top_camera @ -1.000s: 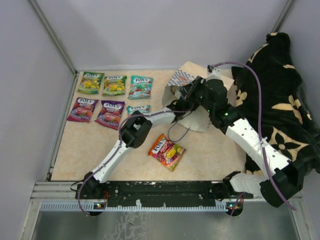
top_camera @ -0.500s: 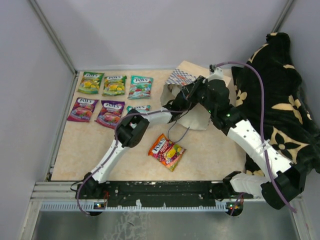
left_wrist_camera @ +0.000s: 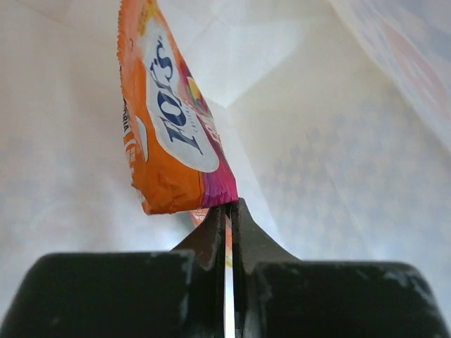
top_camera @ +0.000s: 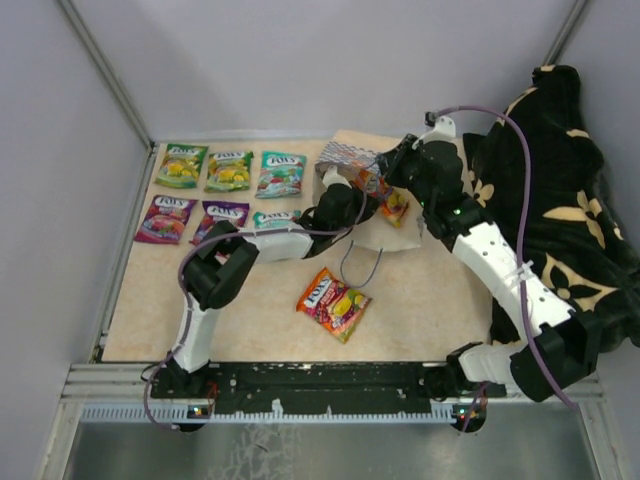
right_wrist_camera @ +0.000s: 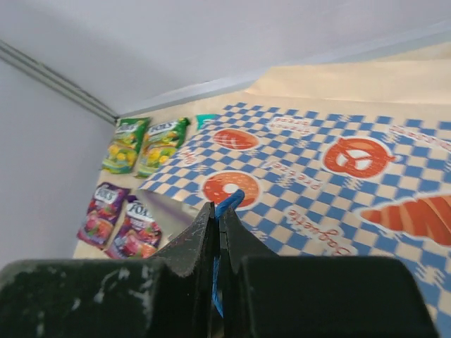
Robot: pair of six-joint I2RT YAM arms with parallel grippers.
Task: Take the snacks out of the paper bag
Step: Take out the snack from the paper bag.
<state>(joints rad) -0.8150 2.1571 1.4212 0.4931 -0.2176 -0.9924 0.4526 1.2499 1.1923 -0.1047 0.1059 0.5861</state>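
At the paper bag, upper centre of the overhead view: my left gripper has one orange packet.
Overhead, seven other snacks lie out on the table: six in two rows at upper left, one alone at lower centre. My left arm is the nearer one, and I judge the pull runs towards lower left. Left wrist view: my jaws are clenched on the packet's lower edge, its long axis rising up-left, pale paper behind. Right wrist view: my right gripper is pinched on one blue cord handle; four packets show plainly at left.
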